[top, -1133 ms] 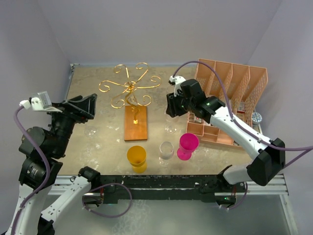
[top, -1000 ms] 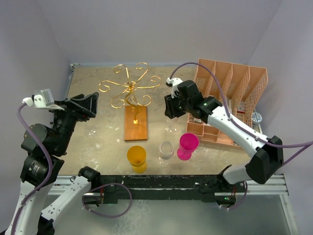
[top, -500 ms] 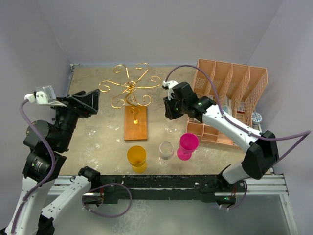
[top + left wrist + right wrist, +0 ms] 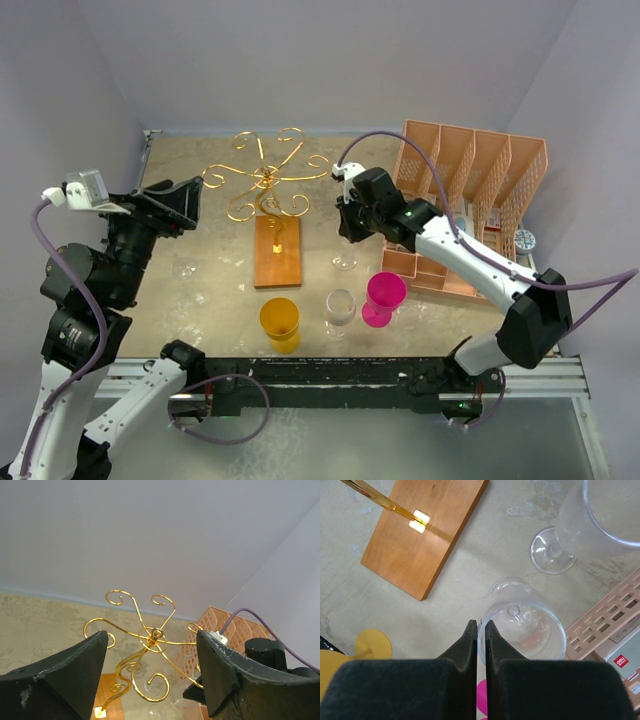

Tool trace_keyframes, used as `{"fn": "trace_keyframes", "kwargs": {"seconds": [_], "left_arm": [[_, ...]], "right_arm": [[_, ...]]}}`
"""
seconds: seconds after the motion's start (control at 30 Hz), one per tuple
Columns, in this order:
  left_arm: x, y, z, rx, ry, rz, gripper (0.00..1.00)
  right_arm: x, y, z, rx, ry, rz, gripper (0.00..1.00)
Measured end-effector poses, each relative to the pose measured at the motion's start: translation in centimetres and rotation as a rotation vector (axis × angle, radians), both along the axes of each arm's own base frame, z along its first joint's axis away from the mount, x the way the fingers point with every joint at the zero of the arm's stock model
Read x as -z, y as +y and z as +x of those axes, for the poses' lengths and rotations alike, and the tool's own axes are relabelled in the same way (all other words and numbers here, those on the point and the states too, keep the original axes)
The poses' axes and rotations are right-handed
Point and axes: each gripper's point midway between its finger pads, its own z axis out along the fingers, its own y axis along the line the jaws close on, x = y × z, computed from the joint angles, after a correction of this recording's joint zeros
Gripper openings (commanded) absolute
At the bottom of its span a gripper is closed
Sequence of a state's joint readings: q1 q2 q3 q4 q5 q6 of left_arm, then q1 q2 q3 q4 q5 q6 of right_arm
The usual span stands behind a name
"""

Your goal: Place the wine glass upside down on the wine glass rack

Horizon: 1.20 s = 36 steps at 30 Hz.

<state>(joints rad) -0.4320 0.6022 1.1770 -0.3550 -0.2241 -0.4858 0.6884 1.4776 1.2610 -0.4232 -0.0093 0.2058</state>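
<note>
1. Wine glass (image 4: 525, 630): clear, standing upright on the table (image 4: 495, 540) directly beneath the right hand, with its near rim at the fingertips. It is judged light, rigid, slick and brittle, and its thin wall should tolerate little squeeze.
2. Right hand (image 4: 481, 627): the fingers are closed and appear to pinch the rim wall. This hold is judged precarious for inverting. The stem just under the bowl would be the surer place.
3. Second clear glass (image 4: 552, 557): stands near the hand, ahead and to its right. A collision is possible on lifting.
4. Wine glass rack (image 4: 268, 180): stands ahead and to the left of the right hand, well apart. The glass's foot must enter a gold curl.
5. Left hand (image 4: 192, 205): partly open, empty, raised and facing the rack.
</note>
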Motion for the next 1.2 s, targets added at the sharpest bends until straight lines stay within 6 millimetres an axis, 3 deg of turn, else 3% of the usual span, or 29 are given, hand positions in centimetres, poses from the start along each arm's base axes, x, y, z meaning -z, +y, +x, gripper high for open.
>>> {"fn": "trace_keyframes", "kwargs": {"seconds": [0.23,0.47,0.77,0.9,1.2], "left_arm": [[-1.0,-0.7,-0.4,0.046,-0.022,-0.003,0.70],[-0.7,-3.5,0.5,0.164,0.005,-0.019,0.72],[-0.5,-10.4,2.3,0.477,0.081,-0.098,0.72],[-0.4,-12.2,3.5,0.542,0.109,-0.150,0.73],[-5.7,-13.3,3.0,0.655,-0.053,-0.310,0.77]], "right_arm": [[-1.7,-0.8,-1.3,0.001,-0.041,0.040,0.00],[-6.3,-2.6,-3.0,0.035,-0.151,0.141,0.00],[-13.0,-5.7,-4.4,0.149,-0.391,0.349,0.00],[-16.1,-6.6,-4.5,0.177,-0.486,0.415,0.00],[-21.6,-8.5,-6.3,0.189,-0.638,0.548,0.00]]}}
